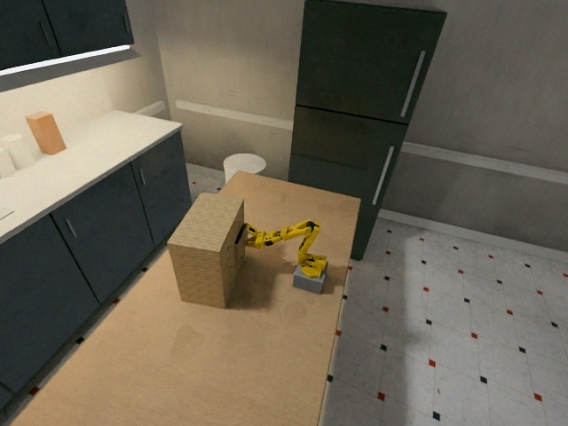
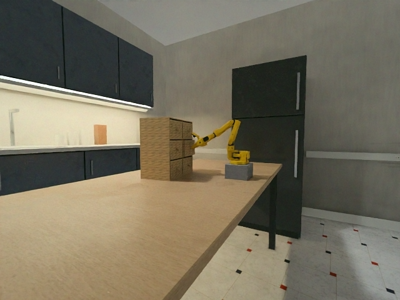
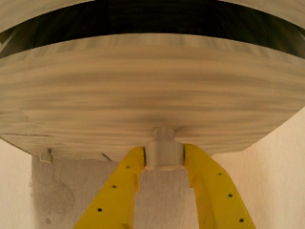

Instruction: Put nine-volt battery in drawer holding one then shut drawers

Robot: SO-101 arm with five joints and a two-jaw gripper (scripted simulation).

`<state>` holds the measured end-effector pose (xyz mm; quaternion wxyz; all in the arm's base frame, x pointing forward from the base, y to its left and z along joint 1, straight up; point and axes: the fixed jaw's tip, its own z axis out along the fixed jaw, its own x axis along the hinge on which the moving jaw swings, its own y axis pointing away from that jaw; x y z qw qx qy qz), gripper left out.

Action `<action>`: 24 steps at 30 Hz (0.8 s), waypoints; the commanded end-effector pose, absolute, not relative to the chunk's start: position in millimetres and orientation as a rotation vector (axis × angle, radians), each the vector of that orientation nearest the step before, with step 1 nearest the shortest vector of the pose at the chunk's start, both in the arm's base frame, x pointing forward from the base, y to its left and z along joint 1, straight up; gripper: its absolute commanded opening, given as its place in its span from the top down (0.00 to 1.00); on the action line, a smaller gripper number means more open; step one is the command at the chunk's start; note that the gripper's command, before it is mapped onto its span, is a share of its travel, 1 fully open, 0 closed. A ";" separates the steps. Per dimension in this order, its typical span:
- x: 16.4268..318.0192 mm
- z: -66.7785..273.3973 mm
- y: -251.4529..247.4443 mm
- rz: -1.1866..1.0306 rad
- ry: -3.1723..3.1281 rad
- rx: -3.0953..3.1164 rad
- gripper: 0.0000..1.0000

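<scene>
The wooden drawer cabinet [image 1: 197,275] [image 2: 155,148] stands on the table, with two columns of three drawers. Its middle drawer in the far column [image 2: 189,149] [image 3: 152,86] is a little way out. The visible strip of its inside is dark, and I see nothing in it. My gripper [image 1: 247,235] [image 2: 194,141] [image 3: 164,152] is shut on this drawer's knob [image 3: 164,161], one jaw on each side in the wrist view. The other drawers look shut in the exterior view. No nine-volt battery shows in any view.
The arm's grey base block [image 1: 309,280] [image 2: 238,171] stands near the edge of the table [image 1: 256,358] [image 2: 97,232], facing the drawer fronts. Another drawer's knob [image 3: 46,156] juts out lower left in the wrist view. A dark fridge [image 1: 348,114] [image 2: 268,145] stands beyond the table.
</scene>
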<state>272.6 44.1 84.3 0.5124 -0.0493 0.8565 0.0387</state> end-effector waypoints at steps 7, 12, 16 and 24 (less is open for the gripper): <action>280.1 85.1 42.1 0.080 2.052 -0.118 1.00; 285.0 85.3 42.8 0.080 2.052 -0.118 1.00; 289.0 85.2 43.4 0.081 2.052 -0.118 1.00; 291.9 85.2 43.8 0.081 2.052 -0.119 1.00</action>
